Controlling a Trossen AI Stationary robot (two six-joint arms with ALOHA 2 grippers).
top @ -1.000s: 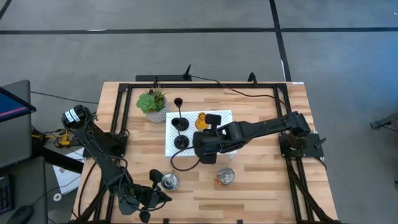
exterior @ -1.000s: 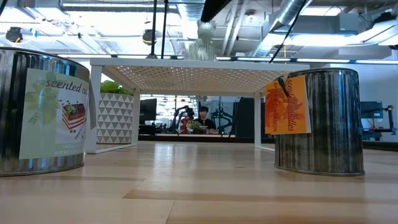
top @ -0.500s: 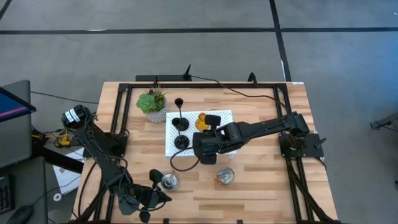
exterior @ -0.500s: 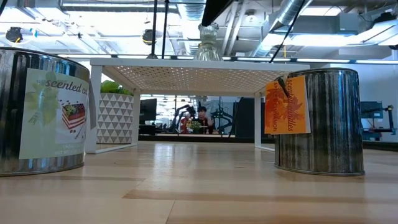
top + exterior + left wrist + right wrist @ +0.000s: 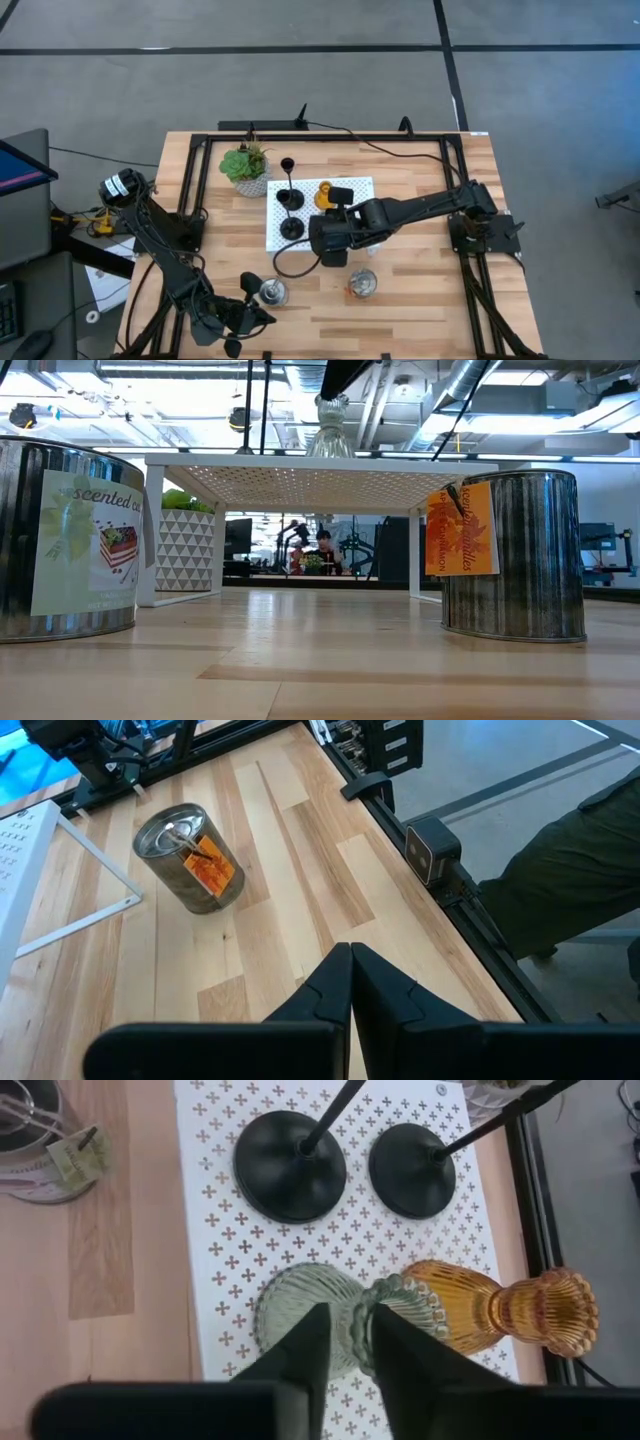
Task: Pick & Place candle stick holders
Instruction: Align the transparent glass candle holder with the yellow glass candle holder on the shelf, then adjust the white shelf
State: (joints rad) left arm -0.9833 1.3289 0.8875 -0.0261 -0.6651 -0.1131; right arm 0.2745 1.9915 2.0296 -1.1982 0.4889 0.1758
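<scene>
Fingers of the right gripper point(image 5: 345, 1342) flank the green holder point(image 5: 320, 1318) on the platform point(image 5: 200, 1200), slightly parted; left gripper point(image 5: 350, 982) rests clenched.

Crowded platform point(image 5: 352, 186); candle tins and potted succulent on tabletop point(image 5: 420, 290) alongside

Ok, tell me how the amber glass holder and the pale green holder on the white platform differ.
The amber glass holder is warm orange; the pale green holder is a washed-out green. The amber one stands clear of the arm, while the green one sits between the fingers of the right end effector. Both are ribbed glass, upright, side by side on the white perforated platform.
</scene>
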